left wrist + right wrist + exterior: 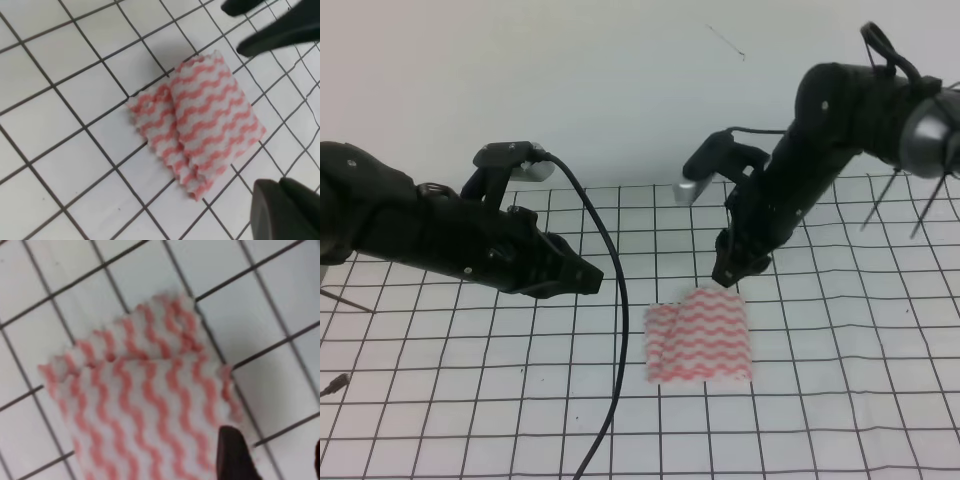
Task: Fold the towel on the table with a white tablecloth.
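Observation:
The towel [698,335] [200,122] [145,395], pink-and-white wavy stripes, lies folded on the white grid tablecloth [840,400] of the table. Its top layer leaves a strip of the lower layer showing along the left side. My right gripper [727,276] [275,460] [231,27] hovers open just over the towel's far right corner, nothing between its fingers [232,455]. My left gripper [588,280] [282,207] hangs above the cloth a little left of the towel, its fingers apart and holding nothing.
A black cable [620,340] drops from the left arm and runs across the cloth just left of the towel. Thin dark rods stick out at the right edge [920,210] and left edge [345,300]. A white wall [620,80] stands behind.

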{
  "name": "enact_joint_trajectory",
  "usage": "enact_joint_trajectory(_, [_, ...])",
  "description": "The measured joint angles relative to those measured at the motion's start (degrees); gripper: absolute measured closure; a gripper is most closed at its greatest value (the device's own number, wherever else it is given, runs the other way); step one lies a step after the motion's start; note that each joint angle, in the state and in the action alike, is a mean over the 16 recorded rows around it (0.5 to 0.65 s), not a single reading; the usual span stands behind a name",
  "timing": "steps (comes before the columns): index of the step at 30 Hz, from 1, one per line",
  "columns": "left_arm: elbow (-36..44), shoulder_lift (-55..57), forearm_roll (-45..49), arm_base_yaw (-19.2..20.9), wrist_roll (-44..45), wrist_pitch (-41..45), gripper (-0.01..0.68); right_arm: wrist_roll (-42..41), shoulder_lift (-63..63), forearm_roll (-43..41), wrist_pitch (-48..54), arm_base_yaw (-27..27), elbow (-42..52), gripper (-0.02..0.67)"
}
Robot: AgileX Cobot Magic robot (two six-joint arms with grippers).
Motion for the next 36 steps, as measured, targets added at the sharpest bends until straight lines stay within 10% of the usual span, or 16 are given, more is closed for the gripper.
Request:
enact_joint_trajectory(24, [0.0, 0.0, 0.1, 0.0, 0.0, 1.0, 0.675, -8.9, 11.8, 4.8, 12.1, 0.0, -13.6, 0.316])
enact_joint_trajectory(36, [0.0, -0.1, 0.1, 0.0, 0.5, 1.0, 0.674, -15.1, 12.3, 10.3, 16.9, 0.0, -14.3, 0.549])
